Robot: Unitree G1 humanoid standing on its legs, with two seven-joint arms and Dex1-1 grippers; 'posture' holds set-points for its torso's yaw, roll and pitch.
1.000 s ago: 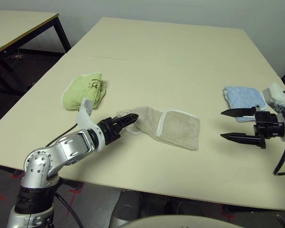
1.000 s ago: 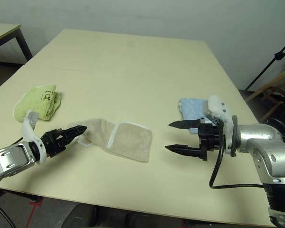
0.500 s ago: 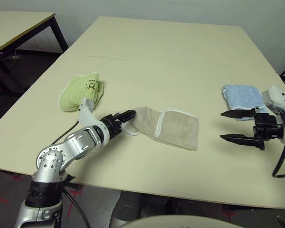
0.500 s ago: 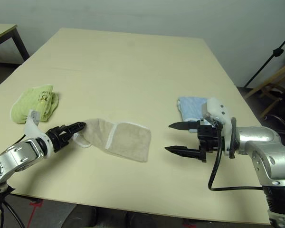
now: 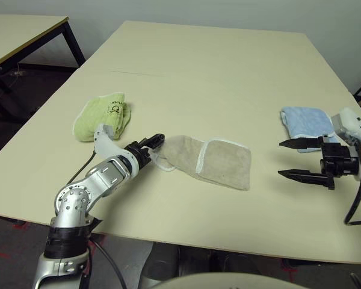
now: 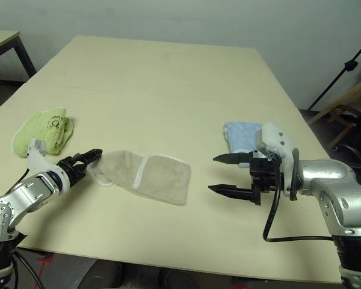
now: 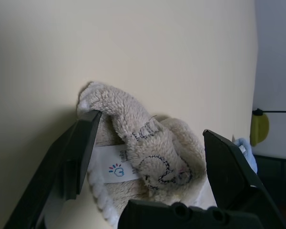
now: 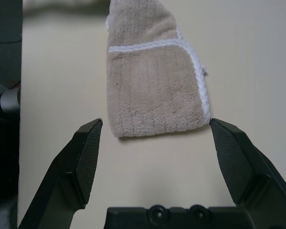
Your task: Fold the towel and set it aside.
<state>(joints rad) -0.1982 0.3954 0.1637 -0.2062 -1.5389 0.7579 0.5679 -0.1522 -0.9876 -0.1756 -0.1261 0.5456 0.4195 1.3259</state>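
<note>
— So where is the beige towel (image 5: 213, 161) lying right now?

— Right in front of me, near the front edge of the cream table (image 5: 216, 78), folded over on itself into a long strip, its white-edged flap on top toward my right. Its bunched left end is sitting between the fingers of my left gripper (image 5: 151, 142); in the left wrist view I am seeing the white care tag (image 7: 115, 169) and the black embroidered logo (image 7: 157, 164) there.

— Are you gripping it?

— My left fingers are standing wide apart on either side of that end, not pinching it. Whether one finger is brushing the cloth, I cannot tell.

— And your other arm?

— My right gripper (image 6: 225, 174) is hovering above the table, well apart from the towel's right end, pointing back at it, its fingers spread wide with nothing in them.

— Anything else on the table?

— A lime green folded towel (image 5: 102, 114) is lying just behind my left arm, and a light blue folded towel (image 5: 307, 123) just behind my right gripper.
</note>
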